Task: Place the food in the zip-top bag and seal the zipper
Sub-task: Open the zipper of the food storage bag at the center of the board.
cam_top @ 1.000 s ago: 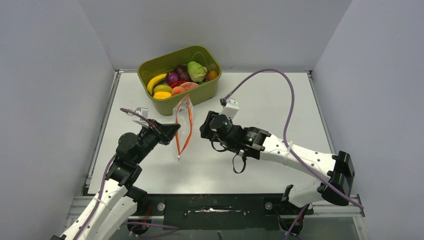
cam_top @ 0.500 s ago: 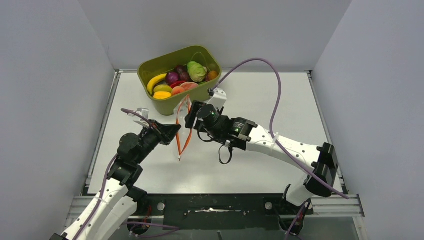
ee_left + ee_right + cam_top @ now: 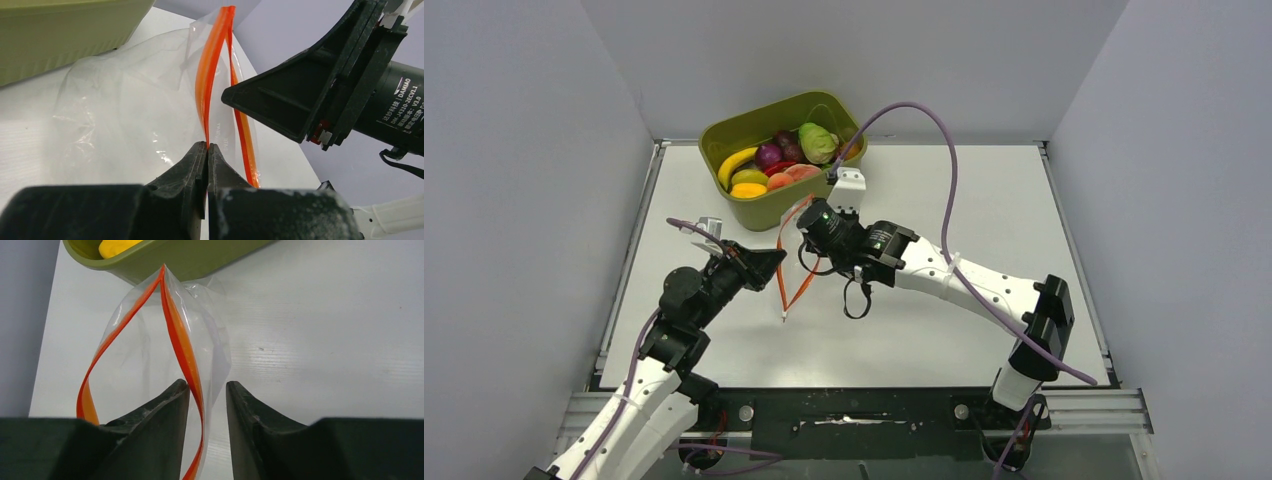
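The clear zip-top bag (image 3: 791,250) hangs from my left gripper over the table in front of the tub, its mouth spread open. My left gripper (image 3: 207,146) is shut on the near red-orange zipper strip (image 3: 212,75) of the bag's rim; it also shows in the top view (image 3: 774,260). My right gripper (image 3: 207,385) is open, with the other zipper strip (image 3: 182,347) and bag film between its fingers, not pinched; it also shows in the top view (image 3: 806,228). The food (image 3: 774,162), with a banana, a cabbage and purple, red and orange pieces, lies in the tub.
The olive-green tub (image 3: 764,208) stands at the back left of the table, just behind the bag; its wall shows in the left wrist view (image 3: 60,30) and the right wrist view (image 3: 200,260). The right arm's purple cable (image 3: 944,200) arches over the table.
My right gripper has moved left, from beside the bag up to its rim, and now straddles the far zipper strip. My left gripper has held still, shut on the near strip.
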Robot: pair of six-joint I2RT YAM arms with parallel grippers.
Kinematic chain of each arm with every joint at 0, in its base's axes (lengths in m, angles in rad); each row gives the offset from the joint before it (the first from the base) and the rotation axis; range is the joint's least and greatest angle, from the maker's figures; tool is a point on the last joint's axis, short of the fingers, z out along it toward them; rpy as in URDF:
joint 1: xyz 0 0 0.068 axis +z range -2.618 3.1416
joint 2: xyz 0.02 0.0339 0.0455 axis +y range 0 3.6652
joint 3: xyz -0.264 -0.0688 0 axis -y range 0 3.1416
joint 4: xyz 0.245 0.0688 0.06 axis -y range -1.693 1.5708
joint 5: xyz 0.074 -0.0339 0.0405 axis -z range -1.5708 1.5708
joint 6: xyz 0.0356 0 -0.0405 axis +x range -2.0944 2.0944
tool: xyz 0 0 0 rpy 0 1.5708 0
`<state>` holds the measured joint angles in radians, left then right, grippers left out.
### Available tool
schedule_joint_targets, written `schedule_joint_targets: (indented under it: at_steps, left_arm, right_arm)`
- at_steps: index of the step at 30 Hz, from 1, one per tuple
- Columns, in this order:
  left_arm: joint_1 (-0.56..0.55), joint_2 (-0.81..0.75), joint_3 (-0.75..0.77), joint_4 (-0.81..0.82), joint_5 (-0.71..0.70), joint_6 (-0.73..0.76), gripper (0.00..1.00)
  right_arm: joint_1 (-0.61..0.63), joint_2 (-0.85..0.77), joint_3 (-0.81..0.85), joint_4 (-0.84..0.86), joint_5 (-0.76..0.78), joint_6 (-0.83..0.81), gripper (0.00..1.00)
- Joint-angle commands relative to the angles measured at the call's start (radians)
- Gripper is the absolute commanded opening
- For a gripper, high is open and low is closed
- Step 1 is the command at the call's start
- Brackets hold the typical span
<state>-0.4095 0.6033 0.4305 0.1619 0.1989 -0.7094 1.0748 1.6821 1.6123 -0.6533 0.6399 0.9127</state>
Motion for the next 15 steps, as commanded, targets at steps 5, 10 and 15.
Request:
schedule_joint_targets:
  at_steps: [5,10,15]
  left_arm:
    - [0.003,-0.013,0.01,0.047,0.001,0.037,0.0]
    - [0.003,-0.017,0.011,0.033,-0.014,0.044,0.0]
    - [0.002,-0.013,0.045,-0.065,-0.131,0.076,0.0]
  right_arm:
    - [-0.003,-0.038,0.04,-0.035,0.068,-0.019,0.23]
    - [-0.011,-0.077,-0.01,-0.014,0.043,-0.011,0.11]
    - [-0.035,-0.15,-0.095,-0.008,0.039,0.007,0.0]
